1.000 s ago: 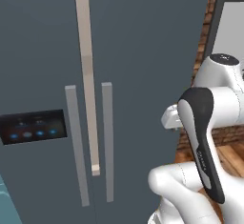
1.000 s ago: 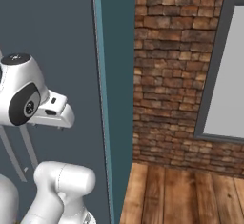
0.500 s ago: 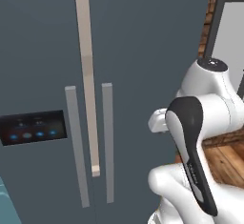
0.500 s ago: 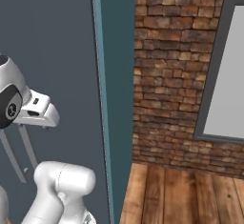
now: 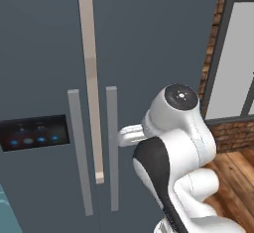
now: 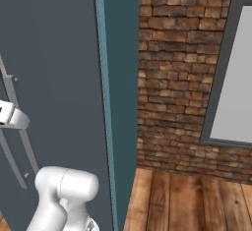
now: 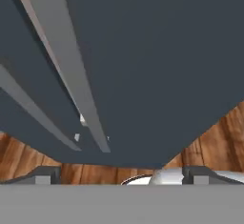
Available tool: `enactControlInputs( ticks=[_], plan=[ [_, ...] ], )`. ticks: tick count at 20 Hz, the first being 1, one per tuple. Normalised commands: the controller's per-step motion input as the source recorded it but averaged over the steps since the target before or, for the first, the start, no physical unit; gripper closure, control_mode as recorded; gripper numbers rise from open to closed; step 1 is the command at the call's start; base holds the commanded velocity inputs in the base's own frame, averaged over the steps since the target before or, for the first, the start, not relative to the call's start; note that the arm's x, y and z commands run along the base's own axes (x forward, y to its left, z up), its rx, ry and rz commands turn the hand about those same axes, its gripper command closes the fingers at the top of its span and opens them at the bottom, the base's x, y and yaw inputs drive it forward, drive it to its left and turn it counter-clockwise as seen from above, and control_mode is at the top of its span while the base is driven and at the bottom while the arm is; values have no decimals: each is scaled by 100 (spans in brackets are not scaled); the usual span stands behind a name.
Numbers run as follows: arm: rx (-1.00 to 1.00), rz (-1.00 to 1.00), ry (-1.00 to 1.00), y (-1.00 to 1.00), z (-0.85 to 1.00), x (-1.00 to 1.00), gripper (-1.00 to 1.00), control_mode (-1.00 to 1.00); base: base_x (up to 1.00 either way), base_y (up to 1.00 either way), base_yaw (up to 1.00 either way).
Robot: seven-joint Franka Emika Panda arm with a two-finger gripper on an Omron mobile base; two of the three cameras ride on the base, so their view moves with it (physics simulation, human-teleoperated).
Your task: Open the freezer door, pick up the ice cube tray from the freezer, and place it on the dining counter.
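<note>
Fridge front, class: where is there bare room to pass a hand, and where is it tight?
Free: the plain door face right of the right handle, up to the brick wall; also the door face above the control panel. Tight: the narrow strip between the two handles, left one, where the pale seam runs. The open fingers face the handles.

A matt, smooth finish was shown on the tall slate-grey freezer door (image 5: pixel 44 68), with dull grey metal-like vertical bar handles (image 5: pixel 79 152) and a glossy black control panel (image 5: pixel 33 133). Rough red brick (image 6: pixel 172 68) and planked brown wood flooring (image 6: pixel 187 200) were seen.
</note>
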Motion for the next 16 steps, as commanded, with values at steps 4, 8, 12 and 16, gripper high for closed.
enactControlInputs(
  ticks=[4,8,12,16],
  plan=[
    [0,1,-19,90,-28,19,-100,-100,0,0,0],
    [0,1,-18,82,-34,16,-100,-100,0,0,0],
    [2,0,-23,71,-24,6,-100,-100,0,0,0],
    [3,0,-29,49,-9,1,-100,-100,0,0,0]
  ],
)
